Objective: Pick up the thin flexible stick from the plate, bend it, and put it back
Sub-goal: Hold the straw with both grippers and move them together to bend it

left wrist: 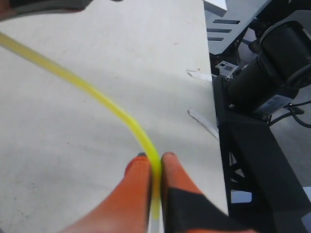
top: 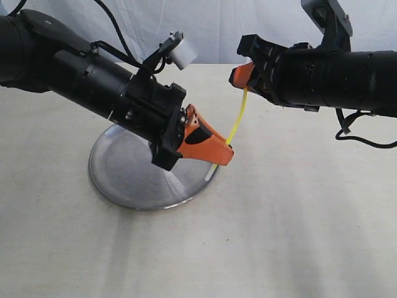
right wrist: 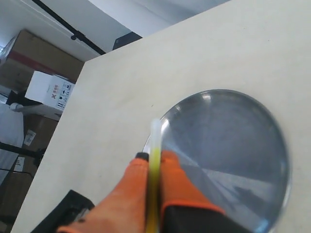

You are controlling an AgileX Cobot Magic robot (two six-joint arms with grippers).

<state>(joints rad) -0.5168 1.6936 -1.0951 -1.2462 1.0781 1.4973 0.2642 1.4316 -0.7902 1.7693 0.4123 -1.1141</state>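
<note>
The thin yellow-green stick (top: 236, 123) hangs in the air between both grippers, gently curved. My left gripper (top: 228, 151) is shut on its lower end above the plate's right rim; in the left wrist view the stick (left wrist: 104, 102) arcs away from the closed orange fingers (left wrist: 141, 174). My right gripper (top: 243, 76) is shut on the upper end; in the right wrist view the whitish tip of the stick (right wrist: 155, 141) pokes out past the pinched fingers (right wrist: 171, 170). The round shiny steel plate (top: 121, 180) lies on the table below the left arm, also shown as the plate (right wrist: 233, 145).
The beige table (top: 279, 236) spreads around the plate. Black stand frames and an arm base (left wrist: 262, 97) lie past the table edge. Cardboard boxes (right wrist: 48, 92) sit beyond the table's far corner.
</note>
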